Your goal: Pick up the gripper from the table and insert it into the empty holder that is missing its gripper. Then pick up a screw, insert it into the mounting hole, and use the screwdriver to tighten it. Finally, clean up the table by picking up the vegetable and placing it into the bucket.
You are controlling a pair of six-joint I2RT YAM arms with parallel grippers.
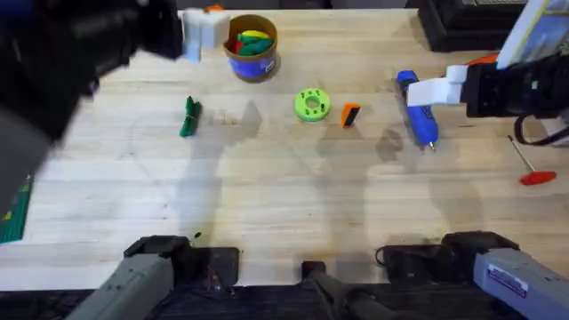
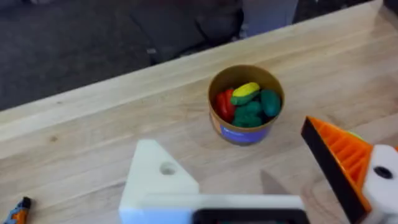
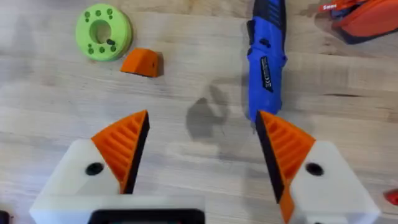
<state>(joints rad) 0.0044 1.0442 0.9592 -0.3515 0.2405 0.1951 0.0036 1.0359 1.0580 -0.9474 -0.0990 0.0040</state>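
Right pincer (image 3: 202, 152) gapes wide, empty, beside the screwdriver (image 3: 266, 56).

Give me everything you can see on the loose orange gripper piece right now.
The gripper is a small orange plastic wedge with a black face. It lies loose on the wooden table, between the green disc and the blue screwdriver, touching neither. Nothing holds it; the right gripper hovers open above.

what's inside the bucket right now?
The bucket holds toy pieces: a yellow one on top, a red one and dark green ones. They cover the bottom, so anything beneath them is hidden.
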